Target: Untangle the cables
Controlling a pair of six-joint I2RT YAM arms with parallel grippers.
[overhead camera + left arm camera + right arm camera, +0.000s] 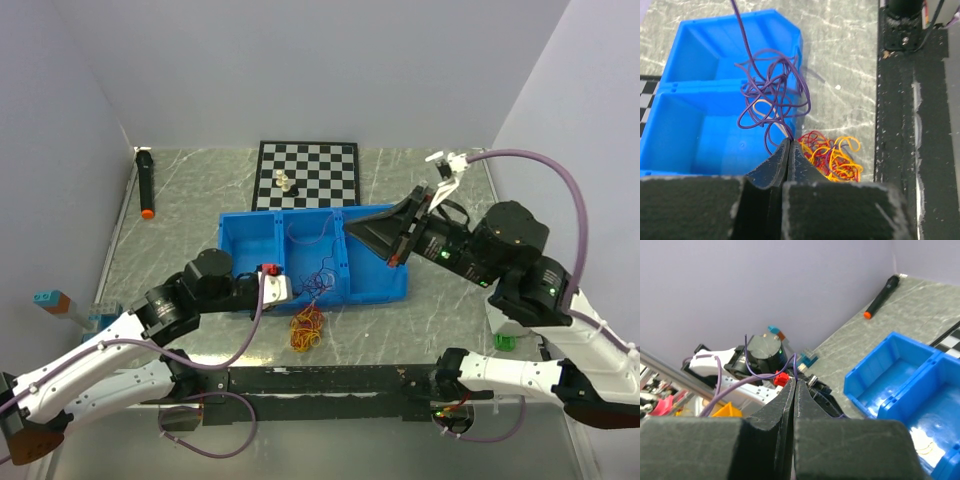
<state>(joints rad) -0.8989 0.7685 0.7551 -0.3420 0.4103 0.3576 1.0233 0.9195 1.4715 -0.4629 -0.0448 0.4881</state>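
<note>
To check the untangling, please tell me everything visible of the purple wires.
The purple wires are thin, glossy and flexible, looped into a loose knot with one pale strand inside. The shut left pincer grips the knot, beside the blue bin. One strand runs up and away, and the shut right pincer pinches a purple strand. The yellow-red bunch lies lower, on the table.

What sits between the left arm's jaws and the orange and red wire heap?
Nothing visible. The orange and red wire heap lies on the table well below the left jaws' tips. Those jaws are shut on the purple wire tangle, which loops over the blue bin's edge, not over the heap.
</note>
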